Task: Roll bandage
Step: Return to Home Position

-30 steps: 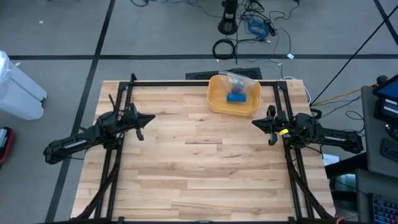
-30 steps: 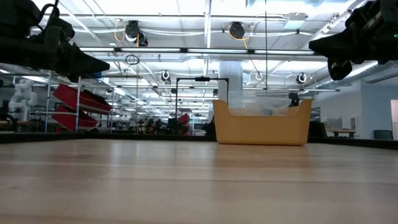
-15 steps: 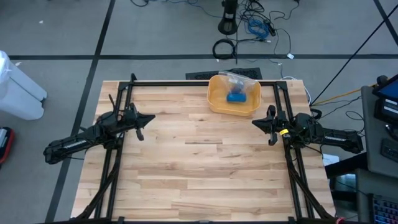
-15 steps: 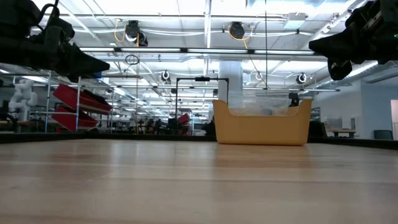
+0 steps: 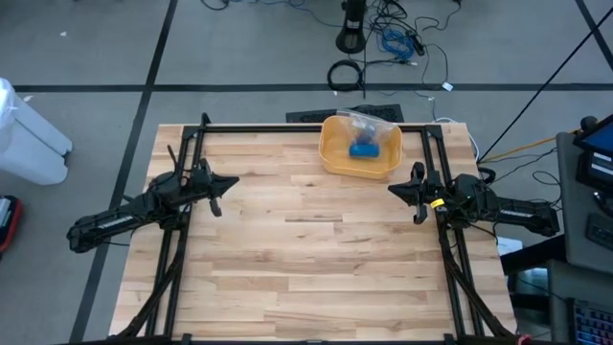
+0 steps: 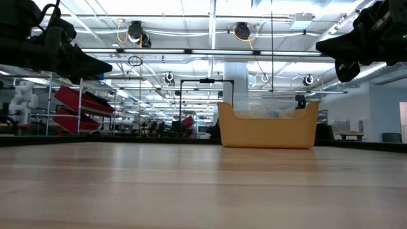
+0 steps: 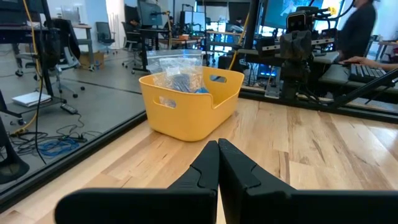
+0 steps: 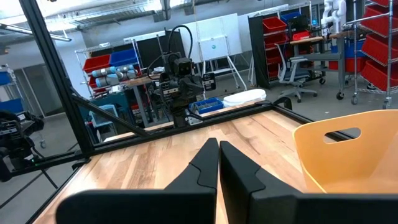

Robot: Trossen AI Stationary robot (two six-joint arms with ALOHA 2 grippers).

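Note:
A yellow bin stands at the table's far edge, right of the middle, and shows in the low view too. Inside it lies a clear plastic bag with something blue, the bandage, seen also in the left wrist view. My left gripper hovers shut over the table's left side, pointing level toward the middle. My right gripper hovers shut over the right side, pointing level toward the left arm. Neither touches anything.
A black frame runs along the table's far edge and down both sides beside the arms. The wooden table top between the two grippers is bare. A person sits beyond the table's right side in the left wrist view.

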